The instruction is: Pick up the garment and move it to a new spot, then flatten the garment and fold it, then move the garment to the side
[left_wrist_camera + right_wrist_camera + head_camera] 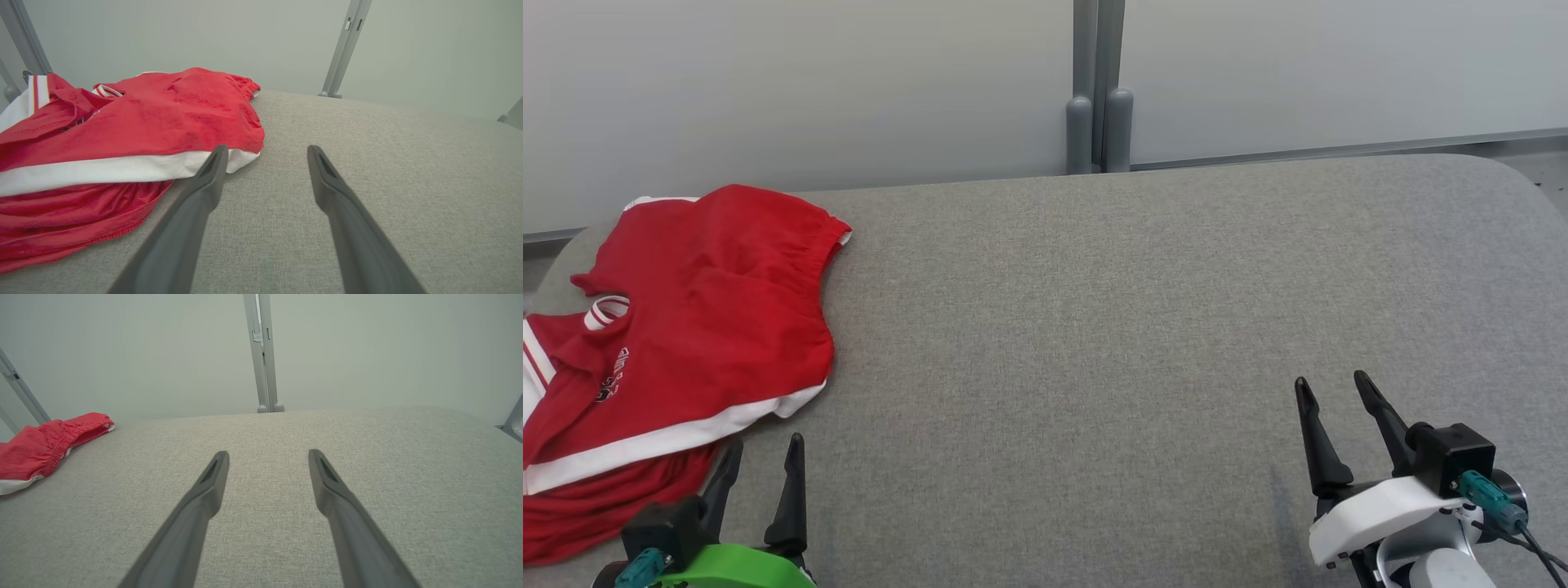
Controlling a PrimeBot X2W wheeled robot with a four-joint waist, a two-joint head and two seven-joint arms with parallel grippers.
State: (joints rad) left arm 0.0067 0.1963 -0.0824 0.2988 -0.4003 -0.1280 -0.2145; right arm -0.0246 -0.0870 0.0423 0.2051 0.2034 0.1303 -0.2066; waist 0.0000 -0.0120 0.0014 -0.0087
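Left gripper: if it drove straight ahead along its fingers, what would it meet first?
Probably the red garment: its white-banded edge lies just ahead of the open left gripper. In the left wrist view one finger lines up with that hem, the other with bare grey surface. Height above the cloth is unclear.

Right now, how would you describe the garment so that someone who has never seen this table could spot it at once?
Start from the wide grey table and go to its left end, just ahead of the left gripper. A crumpled garment lies there. Its bright red cloth with white bands stands out against the plain grey surface around it.
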